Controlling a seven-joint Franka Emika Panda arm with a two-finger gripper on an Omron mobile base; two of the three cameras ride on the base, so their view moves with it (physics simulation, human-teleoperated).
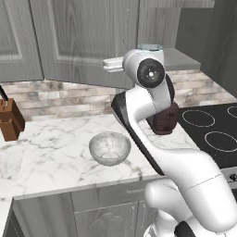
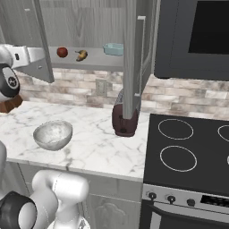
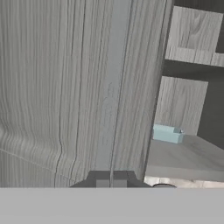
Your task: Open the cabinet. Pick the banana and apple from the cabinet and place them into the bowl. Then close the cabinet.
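I see no readable writing; my tool [image 3: 110, 180] is pinched shut at the cabinet [image 3: 65, 87] door, apple [image 2: 62, 52] and banana [image 2: 81, 55] on its shelf, bowl [image 2: 53, 134] on the surface [image 2: 96, 143]

The robot arm [image 1: 185, 171] is smooth, round and shiny white, like fat tubes joined together. Above the bowl [image 1: 109, 148] sits a big round joint with a black cap [image 1: 150, 72], and that cap has a small grey ring in its middle. A dark band runs along the white link just right of the bowl. Low down, more black rings show between the white parts. The two finger tips [image 3: 102, 179] are small, dark grey and square.
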